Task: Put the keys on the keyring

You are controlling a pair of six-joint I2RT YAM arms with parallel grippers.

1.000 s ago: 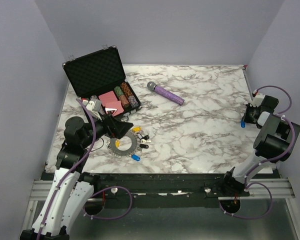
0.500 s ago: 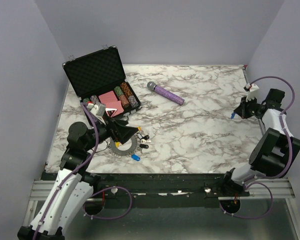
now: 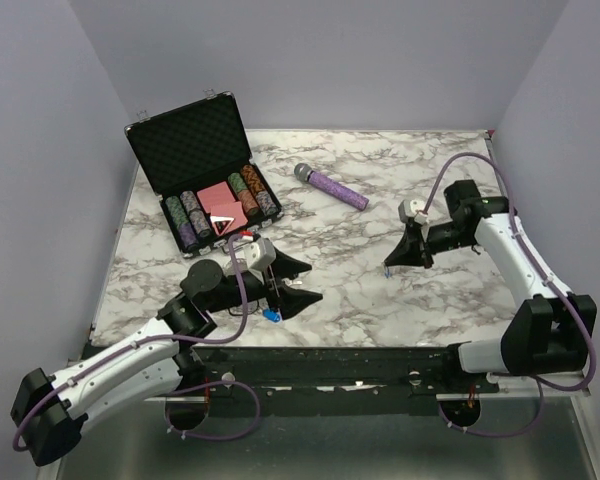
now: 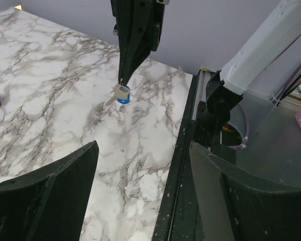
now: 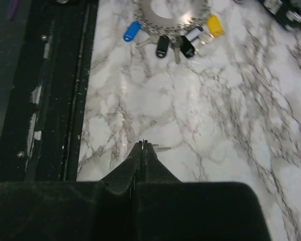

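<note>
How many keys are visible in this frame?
6. One blue-capped key is pinched in the right gripper; five lie by the keyring: blue, black, black, white, yellow. Others may be hidden beyond the frame's edge.

top camera looks steeply down on the whole marble table (image 3: 400, 180). right wrist camera faces the keyring (image 5: 193, 12) from well apart; left wrist camera, near the keyring, faces away, sharing that marble.
</note>
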